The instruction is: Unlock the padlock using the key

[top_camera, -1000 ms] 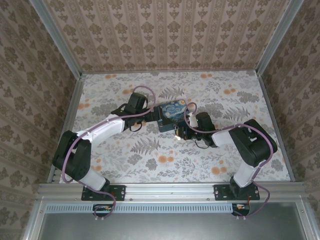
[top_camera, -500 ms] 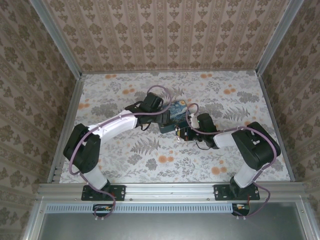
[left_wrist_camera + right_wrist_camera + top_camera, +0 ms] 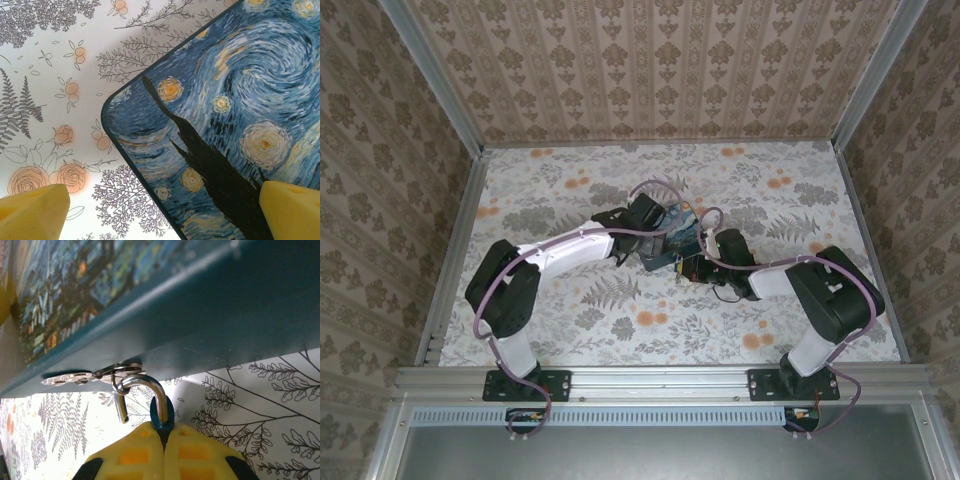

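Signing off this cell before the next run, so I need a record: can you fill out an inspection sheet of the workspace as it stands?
Surface: table covered by a floral cloth, lying flat.
Job's things: padlock, with its silver shackle hooked through a ring at the edge of the blue swirl-painted tin.
Clutter: nothing seen.
End effectors: left end effector open, hanging over the tin's corner; right end effector shut on the padlock.
Cables: purple cables loop along both arms.
Surroundings: wallpapered walls; metal rail at the near edge.
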{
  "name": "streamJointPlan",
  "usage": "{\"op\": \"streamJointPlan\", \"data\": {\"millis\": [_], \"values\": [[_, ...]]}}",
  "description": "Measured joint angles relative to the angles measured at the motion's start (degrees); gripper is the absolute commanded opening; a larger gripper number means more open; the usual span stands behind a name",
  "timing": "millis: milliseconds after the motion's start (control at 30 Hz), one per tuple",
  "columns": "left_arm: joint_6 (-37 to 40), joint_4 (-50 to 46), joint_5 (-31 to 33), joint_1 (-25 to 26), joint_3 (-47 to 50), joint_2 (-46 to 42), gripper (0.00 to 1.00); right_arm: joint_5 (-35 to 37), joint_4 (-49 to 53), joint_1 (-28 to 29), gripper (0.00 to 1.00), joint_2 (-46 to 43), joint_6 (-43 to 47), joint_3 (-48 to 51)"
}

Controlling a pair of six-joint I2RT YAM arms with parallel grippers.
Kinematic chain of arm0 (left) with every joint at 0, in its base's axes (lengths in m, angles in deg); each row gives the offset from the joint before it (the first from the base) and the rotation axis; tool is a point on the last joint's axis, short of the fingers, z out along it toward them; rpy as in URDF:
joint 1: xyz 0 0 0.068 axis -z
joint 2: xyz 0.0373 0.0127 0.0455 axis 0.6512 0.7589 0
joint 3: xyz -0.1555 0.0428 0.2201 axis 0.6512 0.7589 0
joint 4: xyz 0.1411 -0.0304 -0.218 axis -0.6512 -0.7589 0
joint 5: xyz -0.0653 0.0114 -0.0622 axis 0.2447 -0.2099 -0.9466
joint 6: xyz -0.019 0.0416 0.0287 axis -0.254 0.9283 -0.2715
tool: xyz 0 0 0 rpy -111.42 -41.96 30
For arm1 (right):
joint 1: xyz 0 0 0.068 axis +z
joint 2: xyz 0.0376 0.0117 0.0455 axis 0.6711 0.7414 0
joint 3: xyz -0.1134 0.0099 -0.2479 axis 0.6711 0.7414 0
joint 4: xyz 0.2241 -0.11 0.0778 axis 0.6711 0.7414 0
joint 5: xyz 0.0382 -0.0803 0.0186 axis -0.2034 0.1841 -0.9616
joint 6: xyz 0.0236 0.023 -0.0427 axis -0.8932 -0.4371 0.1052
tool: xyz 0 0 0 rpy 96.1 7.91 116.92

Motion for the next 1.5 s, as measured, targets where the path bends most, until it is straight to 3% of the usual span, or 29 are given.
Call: {"op": "streamJointPlan", "data": {"millis": [1500], "values": [[-0.2,3.0,1.6,3.1,-0.2,1.7,1.0,6.5,-2.8,-0.7,0.0,-4.2,-19.5,3.4]]}}
